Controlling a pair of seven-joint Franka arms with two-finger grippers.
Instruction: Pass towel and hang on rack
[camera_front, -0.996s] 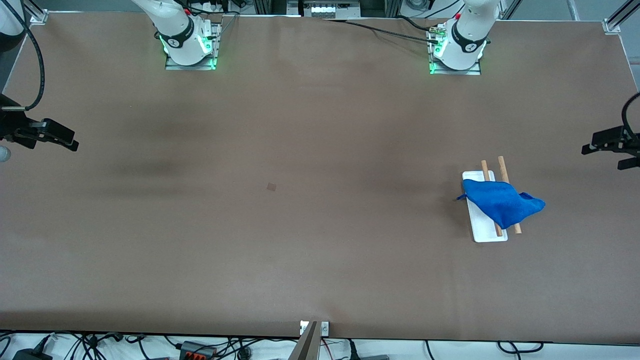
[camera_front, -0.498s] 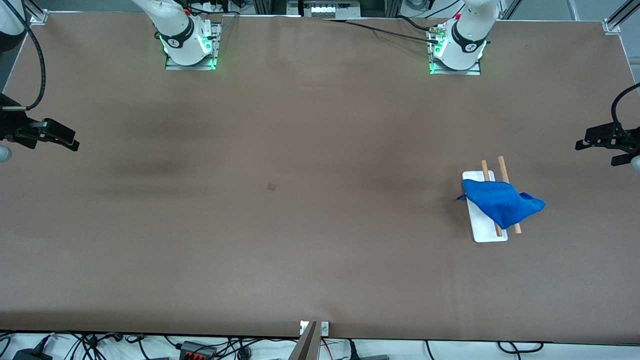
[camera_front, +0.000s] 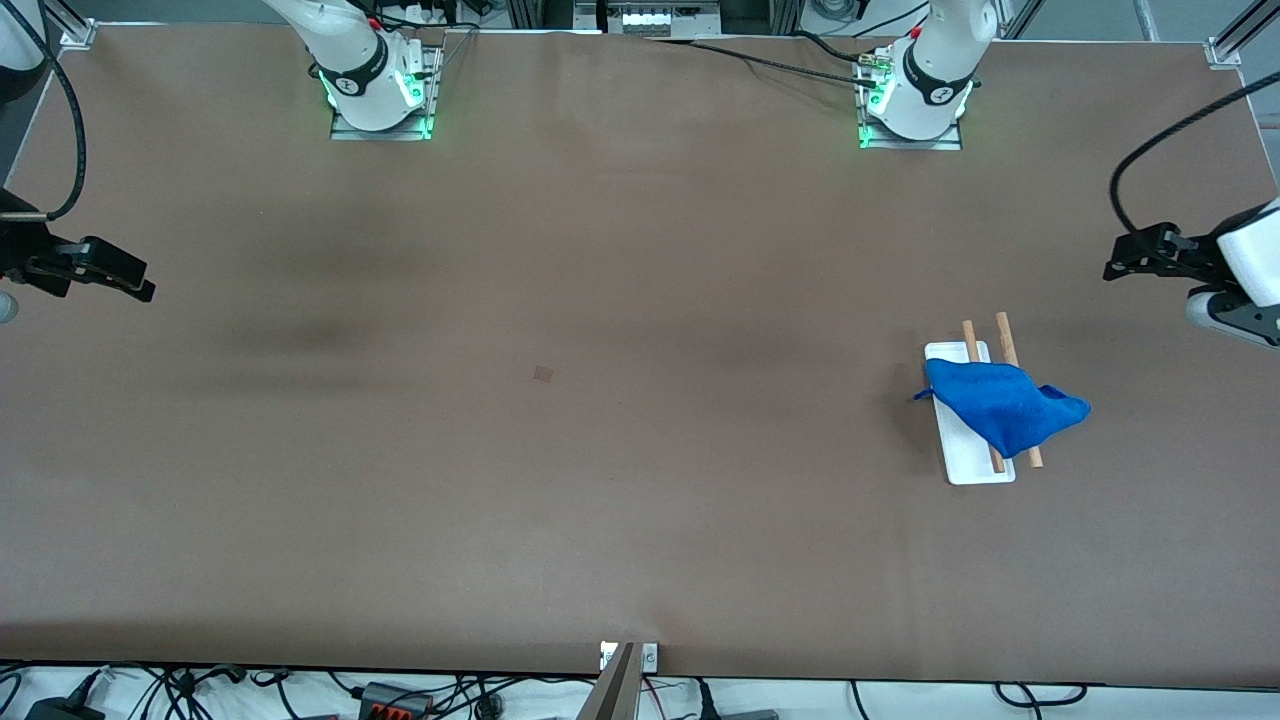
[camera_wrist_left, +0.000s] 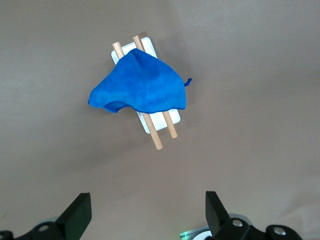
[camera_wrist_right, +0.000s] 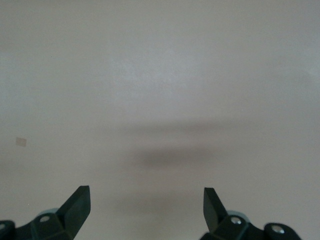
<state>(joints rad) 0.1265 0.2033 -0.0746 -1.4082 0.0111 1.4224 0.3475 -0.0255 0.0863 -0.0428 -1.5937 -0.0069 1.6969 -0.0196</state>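
Observation:
The blue towel lies draped over the two wooden rods of the rack, which stands toward the left arm's end of the table. The left wrist view shows the towel covering most of the rods, with the white base under them. My left gripper hangs open and empty over bare table by that end's edge, apart from the rack; its own view shows it the same. My right gripper waits open and empty over the other end of the table.
The brown table carries a small dark square mark near its middle. Both arm bases stand along the edge farthest from the front camera. Cables lie off the nearest edge.
The left arm has swung in from the table's end edge, bringing its open gripper over the table closer to the rack. The right arm, the towel and the rack have not moved.

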